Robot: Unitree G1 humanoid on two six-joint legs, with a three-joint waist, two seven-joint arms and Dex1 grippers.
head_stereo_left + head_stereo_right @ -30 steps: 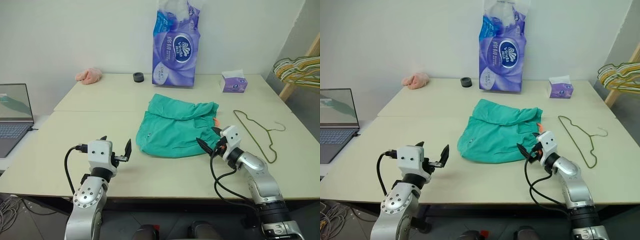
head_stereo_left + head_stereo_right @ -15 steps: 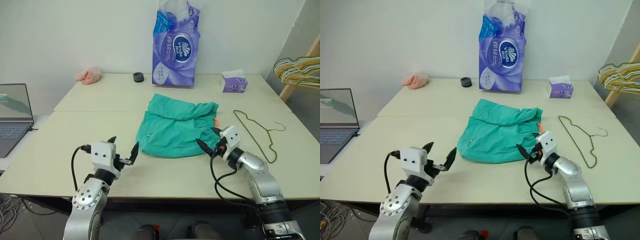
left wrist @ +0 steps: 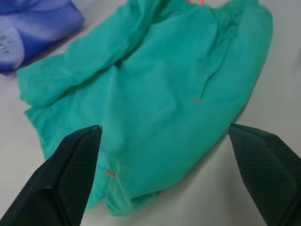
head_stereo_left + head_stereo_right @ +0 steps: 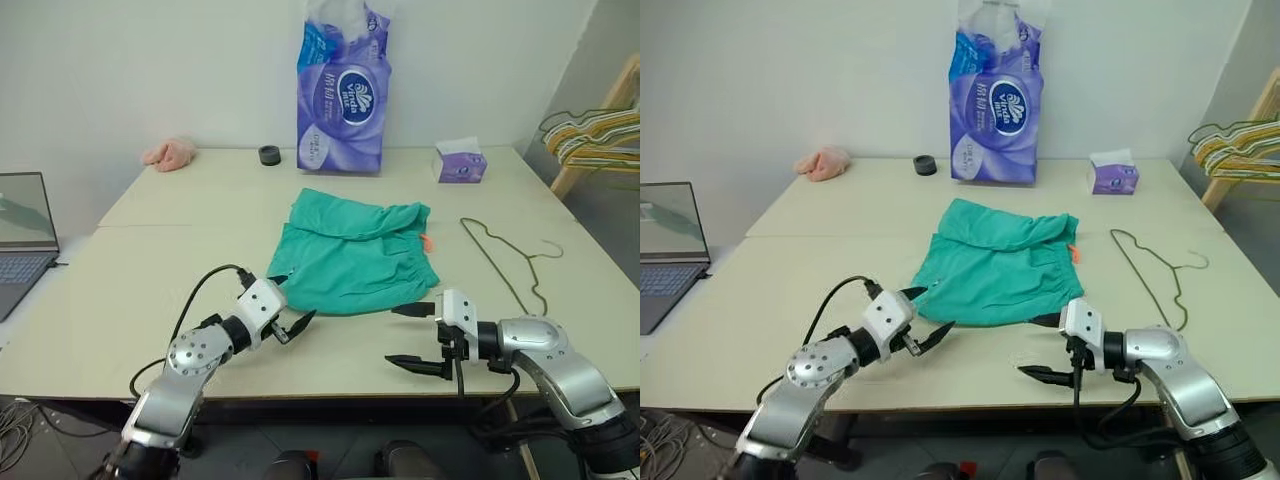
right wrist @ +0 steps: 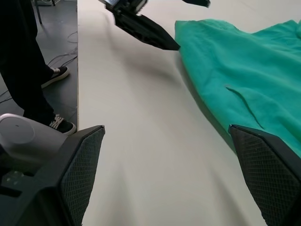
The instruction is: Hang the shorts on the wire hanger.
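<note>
The shorts (image 4: 352,259) lie flat mid-table, hanger (image 4: 502,264) well apart. Our left gripper (image 4: 291,323) has swung in toward their near corner, our right gripper (image 4: 412,337) pulled back; both jaws spread, nothing held yet.

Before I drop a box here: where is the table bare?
Bare: the table's left half, from the shorts to the laptop-side edge. Crowded: the tissue pack, tissue box and wire hanger fill the back and right.
</note>
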